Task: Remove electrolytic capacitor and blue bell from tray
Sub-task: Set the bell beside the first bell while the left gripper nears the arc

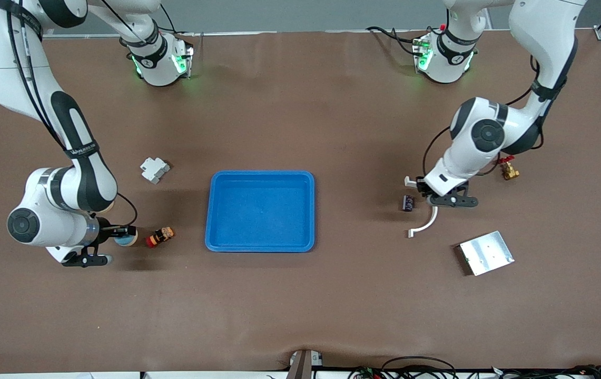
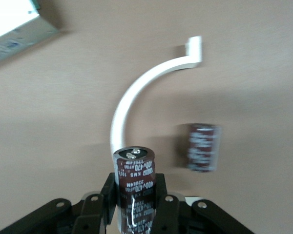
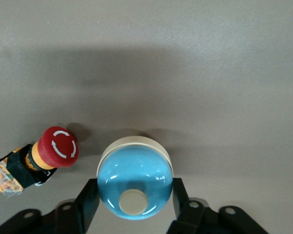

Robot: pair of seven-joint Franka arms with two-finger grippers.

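At the right arm's end of the desk [image 1: 300,316], my right pincer [image 3: 135,194] sits low with its two fingers [image 3: 88,202] on either side of the blue bell [image 3: 135,183], pinching its dome; the bell is held just above the desk, with its cream button facing my wrist camera. Just beside the bell, toward the middle of the desk, a red emergency-stop button [image 1: 160,236] lies on its side, its yellow and black body pointing away from the red cap. Farther from the front camera than that lies a small grey plastic clip block [image 1: 154,169].

The blue tray [image 1: 259,210] sits in the middle of the desk, well apart from both of my pincers.

Toward the left arm's end, my left pincer [image 2: 134,197] is pressed onto a dark brown capacitor [image 2: 134,181], held upright between the fingers with its printed sleeve and top terminals showing. It hangs over the desk beside a white curved plastic piece [image 1: 423,225]. A second dark capacitor [image 1: 408,202] lies on the desk just beside that curved piece, on its tray side. Nearer to the front camera lies a silvery metal box [image 1: 484,252], and farther from it, beside my left arm, a small brass valve with a red handle [image 1: 509,169].
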